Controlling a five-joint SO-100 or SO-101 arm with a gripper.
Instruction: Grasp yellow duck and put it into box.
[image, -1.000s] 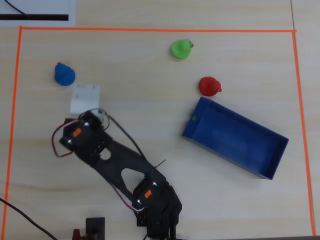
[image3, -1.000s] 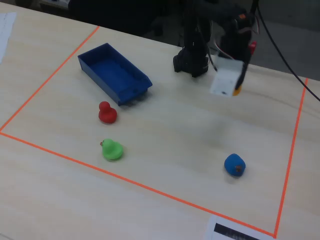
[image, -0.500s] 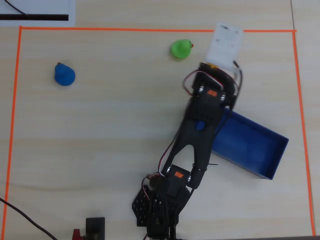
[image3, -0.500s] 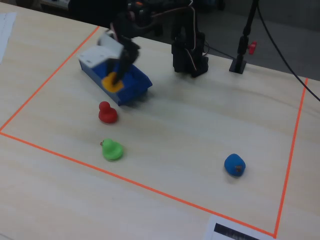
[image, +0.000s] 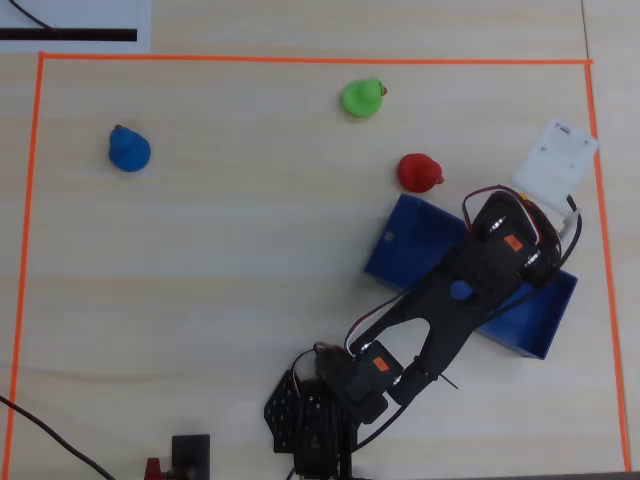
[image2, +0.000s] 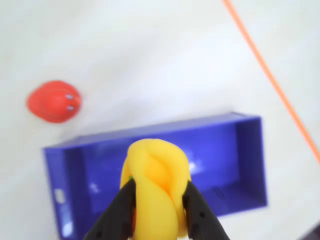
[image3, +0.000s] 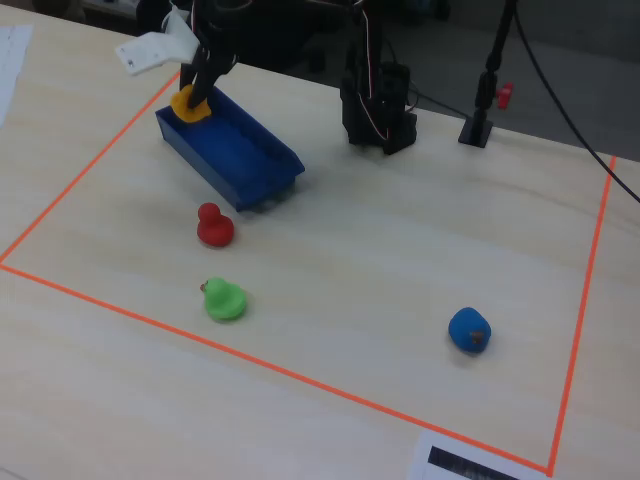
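Overhead looks straight down, arm base at 6 o'clock. Fixed faces it obliquely from opposite side. Wrist close above box (image2: 240, 150). All share box.

Overhead, the arm (image: 470, 290) hides the yellow duck and much of the box (image: 420, 240).

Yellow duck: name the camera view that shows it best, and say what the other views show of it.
The wrist view: the yellow duck fills the lower centre, pinched between the fingers of the gripper above the box. The fixed view shows it small at the box's far end. In the overhead view the arm hides it.
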